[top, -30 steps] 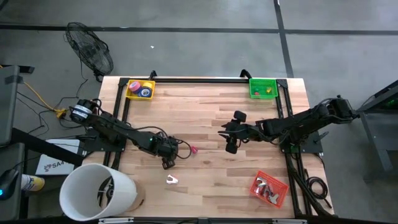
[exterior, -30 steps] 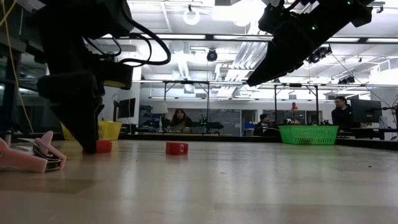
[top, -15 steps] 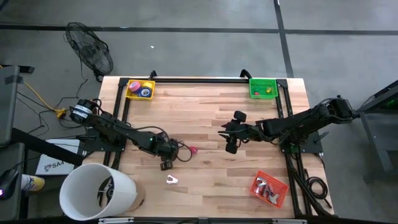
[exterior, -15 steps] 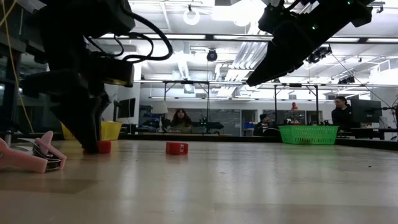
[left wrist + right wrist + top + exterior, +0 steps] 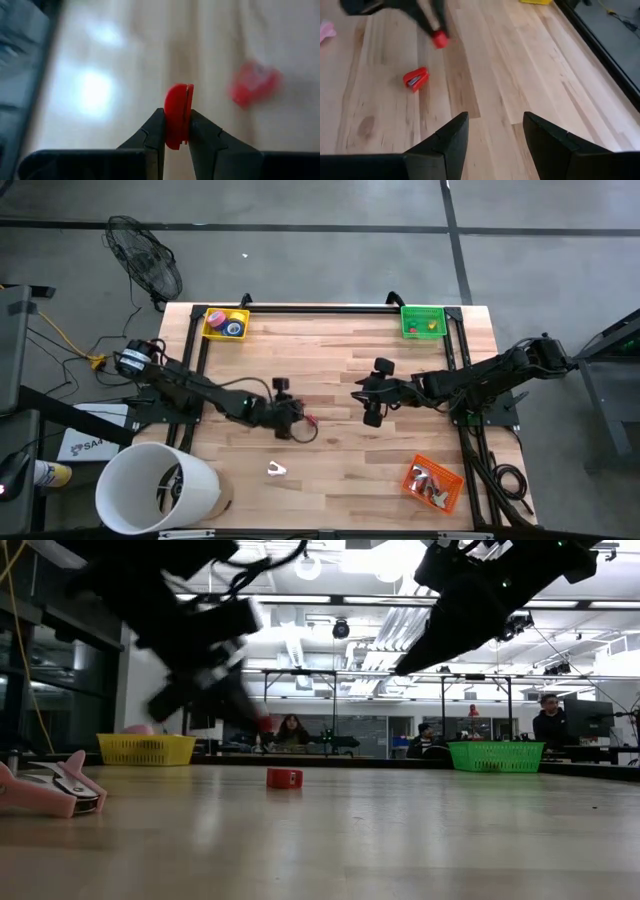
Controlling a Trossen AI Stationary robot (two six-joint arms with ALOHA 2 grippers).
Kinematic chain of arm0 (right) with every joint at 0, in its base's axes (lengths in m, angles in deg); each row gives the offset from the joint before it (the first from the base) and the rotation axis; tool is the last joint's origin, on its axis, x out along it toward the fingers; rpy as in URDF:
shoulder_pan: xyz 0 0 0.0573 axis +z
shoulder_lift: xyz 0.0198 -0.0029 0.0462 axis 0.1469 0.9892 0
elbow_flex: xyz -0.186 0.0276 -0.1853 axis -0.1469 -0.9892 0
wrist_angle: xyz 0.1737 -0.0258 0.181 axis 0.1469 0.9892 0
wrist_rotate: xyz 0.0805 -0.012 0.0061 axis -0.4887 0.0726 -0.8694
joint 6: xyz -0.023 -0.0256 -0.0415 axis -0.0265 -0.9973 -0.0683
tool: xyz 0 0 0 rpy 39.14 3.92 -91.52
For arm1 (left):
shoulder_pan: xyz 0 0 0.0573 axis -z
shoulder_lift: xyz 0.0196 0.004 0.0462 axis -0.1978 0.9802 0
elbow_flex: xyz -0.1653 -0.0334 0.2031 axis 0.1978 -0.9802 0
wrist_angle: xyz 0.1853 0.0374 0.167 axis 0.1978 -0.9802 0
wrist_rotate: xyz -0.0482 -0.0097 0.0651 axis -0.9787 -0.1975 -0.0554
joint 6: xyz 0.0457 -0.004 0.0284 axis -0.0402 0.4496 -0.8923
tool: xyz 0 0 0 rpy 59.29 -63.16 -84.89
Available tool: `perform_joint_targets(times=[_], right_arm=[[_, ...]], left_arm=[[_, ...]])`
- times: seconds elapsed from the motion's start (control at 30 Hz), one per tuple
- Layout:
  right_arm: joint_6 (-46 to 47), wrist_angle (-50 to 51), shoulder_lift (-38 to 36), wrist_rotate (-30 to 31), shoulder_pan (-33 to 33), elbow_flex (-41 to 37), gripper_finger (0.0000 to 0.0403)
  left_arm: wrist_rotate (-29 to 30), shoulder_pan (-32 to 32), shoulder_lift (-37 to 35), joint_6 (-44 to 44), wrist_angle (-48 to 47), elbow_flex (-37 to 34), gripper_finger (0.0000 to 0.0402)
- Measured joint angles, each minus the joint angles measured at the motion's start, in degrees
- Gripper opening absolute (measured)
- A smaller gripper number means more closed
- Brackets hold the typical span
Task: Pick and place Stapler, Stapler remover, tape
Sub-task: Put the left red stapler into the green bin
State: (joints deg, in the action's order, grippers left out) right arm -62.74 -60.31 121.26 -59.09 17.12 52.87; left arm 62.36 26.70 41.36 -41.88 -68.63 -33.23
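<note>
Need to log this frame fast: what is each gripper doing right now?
Left gripper: shut on a small red piece, lifted off the table.
Right gripper: open, holding nothing, above mid-table.

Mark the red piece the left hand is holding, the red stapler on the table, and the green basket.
red piece (image 5: 177, 115), left wrist view, its face above the fingertips
red stapler (image 5: 415, 79), right wrist view, its body
green basket (image 5: 497, 756), low view, front wall

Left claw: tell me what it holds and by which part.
The left claw pinches a small red piece by its flat sides, near one end.
</note>
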Motion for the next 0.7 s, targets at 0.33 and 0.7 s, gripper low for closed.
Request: perform_joint_targets(times=[0.33, 0.7], right_arm=[[-13.08, -2.48, 0.0, -2.01, 0.01, 0.0, 0.0181], [-29.51, -13.45, 2.76, 1.91, -0.06, 0.0, 0.0181]], left_arm=[[-6.26, -11.35, -0.12, -36.03, 30.8, 0.13, 0.0054], [-17.91, -17.6, 0.05, -39.83, 33.22, 0.15, 0.0055]])
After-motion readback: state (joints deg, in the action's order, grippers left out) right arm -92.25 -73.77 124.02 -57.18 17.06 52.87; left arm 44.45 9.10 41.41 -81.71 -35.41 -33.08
